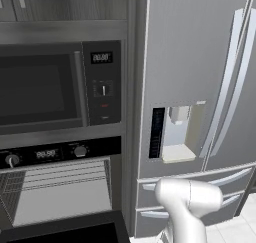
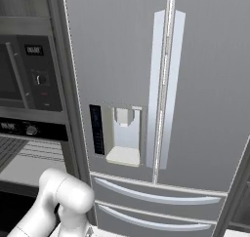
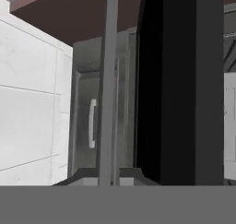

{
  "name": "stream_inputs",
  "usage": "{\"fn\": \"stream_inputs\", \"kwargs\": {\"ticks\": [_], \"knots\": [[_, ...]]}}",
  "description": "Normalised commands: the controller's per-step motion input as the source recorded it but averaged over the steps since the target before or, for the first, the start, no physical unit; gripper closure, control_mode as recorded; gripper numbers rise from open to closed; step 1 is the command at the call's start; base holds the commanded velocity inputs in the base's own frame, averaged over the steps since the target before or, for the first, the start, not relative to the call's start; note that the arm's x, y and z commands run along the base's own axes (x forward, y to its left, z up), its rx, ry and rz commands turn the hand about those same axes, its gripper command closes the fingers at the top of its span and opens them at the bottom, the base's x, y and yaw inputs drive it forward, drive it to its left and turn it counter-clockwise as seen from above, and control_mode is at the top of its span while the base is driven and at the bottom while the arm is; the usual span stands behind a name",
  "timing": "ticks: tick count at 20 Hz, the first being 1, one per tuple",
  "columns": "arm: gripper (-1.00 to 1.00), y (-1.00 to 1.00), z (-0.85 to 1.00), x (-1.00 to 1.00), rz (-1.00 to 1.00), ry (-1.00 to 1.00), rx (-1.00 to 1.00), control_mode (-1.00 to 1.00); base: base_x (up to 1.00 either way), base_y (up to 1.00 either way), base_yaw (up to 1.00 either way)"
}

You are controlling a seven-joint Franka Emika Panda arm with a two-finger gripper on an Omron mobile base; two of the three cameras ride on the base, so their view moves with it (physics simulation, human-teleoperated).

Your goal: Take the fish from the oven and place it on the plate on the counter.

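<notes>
The oven (image 1: 60, 187) stands open, with its wire racks and grey floor showing under the knob panel. Its black door (image 1: 70, 232) hangs down at the lower edge of the left base view. No fish shows on the racks I can see; the plate and the counter are out of view. In the hand view my gripper (image 3: 109, 174) sits low, its dark fingertips (image 3: 85, 176) pressed against either side of the oven's long silver bar handle (image 3: 108, 80). The black door slab (image 3: 179, 89) lies just right of the bar.
A microwave (image 1: 45, 87) sits above the oven. A tall steel fridge (image 2: 156, 85) with a dispenser and two drawers fills the right side. My white elbow (image 1: 187, 199) rises before the fridge drawers. White floor tiles show left of the handle.
</notes>
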Motion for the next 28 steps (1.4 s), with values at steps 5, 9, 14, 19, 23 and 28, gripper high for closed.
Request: {"fn": "stream_inputs", "kwargs": {"ticks": [5,9,14,19,23,28], "knots": [[1.00,0.06,0.55,-0.43,0.00,-0.04,0.00,-1.00,0.00,0.00,0.00],[1.00,0.03,0.90,-0.52,0.03,-0.15,0.00,-1.00,0.00,0.00,0.00],[1.00,0.02,1.00,-0.40,0.04,-0.15,0.00,-1.00,0.00,0.00,0.00],[1.00,0.00,1.00,-0.29,0.03,-0.12,0.00,-1.00,0.00,0.00,0.00],[1.00,0.00,1.00,-0.08,0.03,-0.04,0.02,-1.00,0.00,0.00,0.00],[1.00,-0.06,0.54,0.26,0.00,0.03,0.01,-1.00,0.00,0.00,0.00]]}}
